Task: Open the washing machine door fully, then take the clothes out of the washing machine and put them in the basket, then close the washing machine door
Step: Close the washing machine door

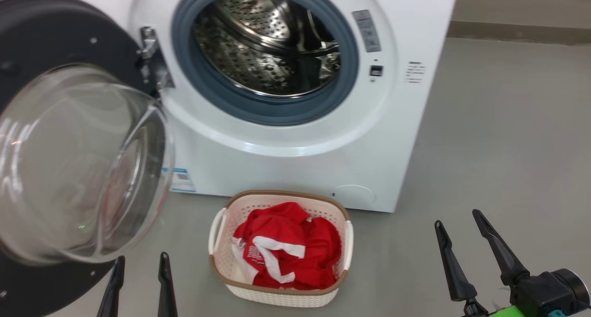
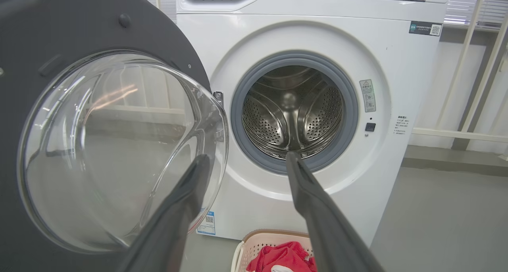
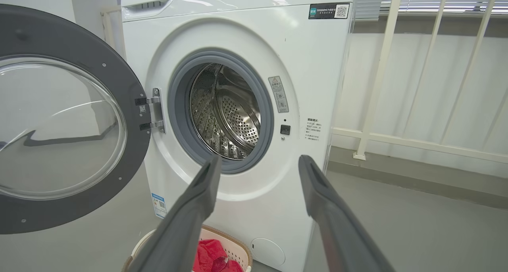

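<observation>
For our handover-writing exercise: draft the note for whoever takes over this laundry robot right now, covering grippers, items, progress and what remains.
Grippers: left gripper open, fingers empty, low by the washing machine door; right gripper open, fingers empty.
Things: door swung wide open; clothes piled in the basket in front of the washing machine; drum shows bare steel.
Done: door opened, clothes moved.
Left: close the door.

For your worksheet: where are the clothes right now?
In the head view, the clothes lie in the basket, bottom centre, just in front of the washer.
</observation>
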You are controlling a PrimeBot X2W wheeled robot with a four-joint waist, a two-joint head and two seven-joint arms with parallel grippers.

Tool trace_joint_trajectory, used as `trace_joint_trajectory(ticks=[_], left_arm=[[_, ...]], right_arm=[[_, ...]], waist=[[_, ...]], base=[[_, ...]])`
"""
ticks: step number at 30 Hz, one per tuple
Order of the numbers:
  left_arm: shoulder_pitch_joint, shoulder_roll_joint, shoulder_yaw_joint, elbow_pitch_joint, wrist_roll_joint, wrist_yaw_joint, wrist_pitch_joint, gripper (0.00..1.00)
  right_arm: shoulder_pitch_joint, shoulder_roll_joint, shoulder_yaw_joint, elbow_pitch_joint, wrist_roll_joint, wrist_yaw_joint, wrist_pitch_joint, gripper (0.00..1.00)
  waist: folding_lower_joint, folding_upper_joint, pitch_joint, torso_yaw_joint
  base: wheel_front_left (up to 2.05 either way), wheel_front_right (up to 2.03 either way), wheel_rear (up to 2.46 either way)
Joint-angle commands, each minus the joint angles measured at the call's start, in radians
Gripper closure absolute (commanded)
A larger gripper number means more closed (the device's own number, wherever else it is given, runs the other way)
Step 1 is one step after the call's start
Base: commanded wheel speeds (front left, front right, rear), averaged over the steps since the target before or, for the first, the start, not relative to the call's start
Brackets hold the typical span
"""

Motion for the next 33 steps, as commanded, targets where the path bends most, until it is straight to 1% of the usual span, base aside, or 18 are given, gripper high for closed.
trace_joint_trajectory(ticks=[1, 9, 16, 21, 29, 30, 31, 32, 33], left_arm=[[-0.014, 0.005, 0.031, -0.033, 0.011, 0.01, -0.009, 0.0], [-0.005, 0.01, 0.035, -0.034, 0.021, 0.017, -0.009, 0.0], [-0.004, 0.018, 0.036, -0.03, 0.023, 0.022, -0.008, 0.0], [-0.005, 0.023, 0.039, -0.029, 0.019, 0.025, -0.005, 0.0], [-0.004, 0.025, 0.036, -0.025, 0.009, 0.027, -0.005, 0.0], [-0.005, 0.024, 0.037, -0.027, 0.006, 0.028, -0.006, 0.52], [-0.007, 0.024, 0.038, -0.03, 0.001, 0.029, -0.006, 0.91], [-0.009, 0.023, 0.039, -0.032, -0.004, 0.029, -0.006, 1.0], [-0.014, 0.022, 0.042, -0.036, -0.013, 0.029, -0.007, 1.0]], right_arm=[[-0.029, -0.013, 0.025, -0.024, 0.008, 0.006, -0.006, 0.0], [-0.027, -0.013, 0.03, -0.025, 0.017, 0.006, -0.006, 0.0], [-0.026, -0.013, 0.028, -0.022, 0.022, 0.006, -0.006, 0.0], [-0.025, -0.013, 0.029, -0.021, 0.023, 0.006, -0.006, 0.0], [-0.02, -0.013, 0.032, -0.021, 0.019, 0.006, -0.006, 0.0], [-0.02, -0.013, 0.033, -0.021, 0.018, 0.006, -0.006, 0.0], [-0.02, -0.013, 0.034, -0.02, 0.018, 0.006, -0.006, 0.0], [-0.02, -0.013, 0.035, -0.02, 0.018, 0.006, -0.006, 0.0], [-0.02, -0.013, 0.035, -0.019, 0.017, 0.006, -0.006, 0.0]], waist=[[0.0, 0.0, -0.003, 0.073], [0.0, 0.0, -0.004, 0.183], [0.0, 0.0, -0.003, 0.259], [0.0, 0.0, -0.003, 0.288], [0.0, 0.0, -0.001, 0.304], [0.0, 0.0, -0.001, 0.304], [0.0, 0.0, 0.0, 0.303], [0.0, 0.0, 0.001, 0.302], [0.0, 0.0, 0.002, 0.301]], base=[[0.0, 0.0, 0.0], [0.0, 0.0, 0.0], [0.0, 0.0, 0.0], [0.0, 0.0, 0.0], [0.0, 0.0, 0.0], [0.0, 0.0, 0.0], [0.0, 0.0, 0.0], [0.0, 0.0, 0.0], [0.0, 0.0, 0.0]])
